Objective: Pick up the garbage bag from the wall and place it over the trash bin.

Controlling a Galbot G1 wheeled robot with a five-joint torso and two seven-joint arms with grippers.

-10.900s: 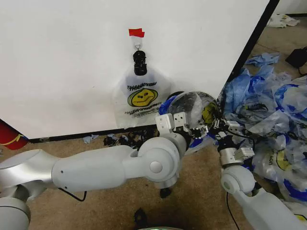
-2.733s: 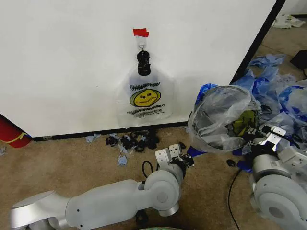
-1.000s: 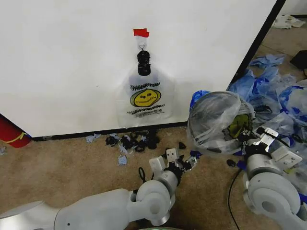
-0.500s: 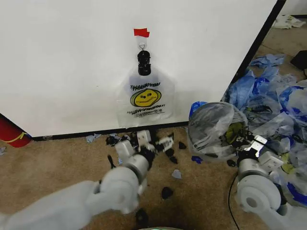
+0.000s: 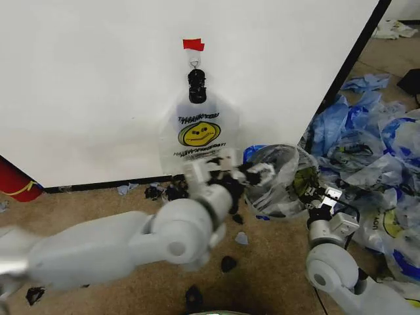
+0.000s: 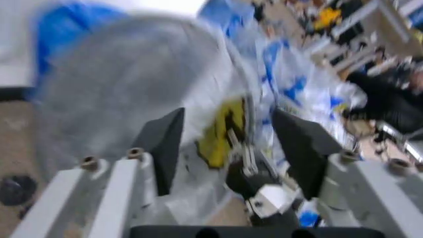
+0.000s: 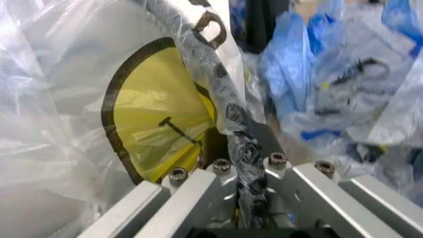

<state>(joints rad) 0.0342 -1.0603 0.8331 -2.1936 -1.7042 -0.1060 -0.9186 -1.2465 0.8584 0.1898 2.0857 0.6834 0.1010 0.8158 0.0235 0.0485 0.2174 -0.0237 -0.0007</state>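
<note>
Garbage bag (image 5: 279, 180) draped over trash bin (image 5: 289, 197) on the carpet, near the wall (image 5: 98, 98).

Right gripper (image 7: 244, 198) pinched shut on the bag's rim beside a yellow smiley print. Left gripper (image 5: 252, 174) half open at the bag's near side. Hemmed in on the right by heaped bluish plastic bags (image 5: 367, 151). Behind, hung from a black clip (image 5: 196, 86) under red tape (image 5: 193, 44): another bag (image 5: 197, 134) reading "THANK YOU".

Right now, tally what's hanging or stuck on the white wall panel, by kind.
red tape: 1
hook: 1
black clip: 1
garbage bag: 1
Total: 4
</note>
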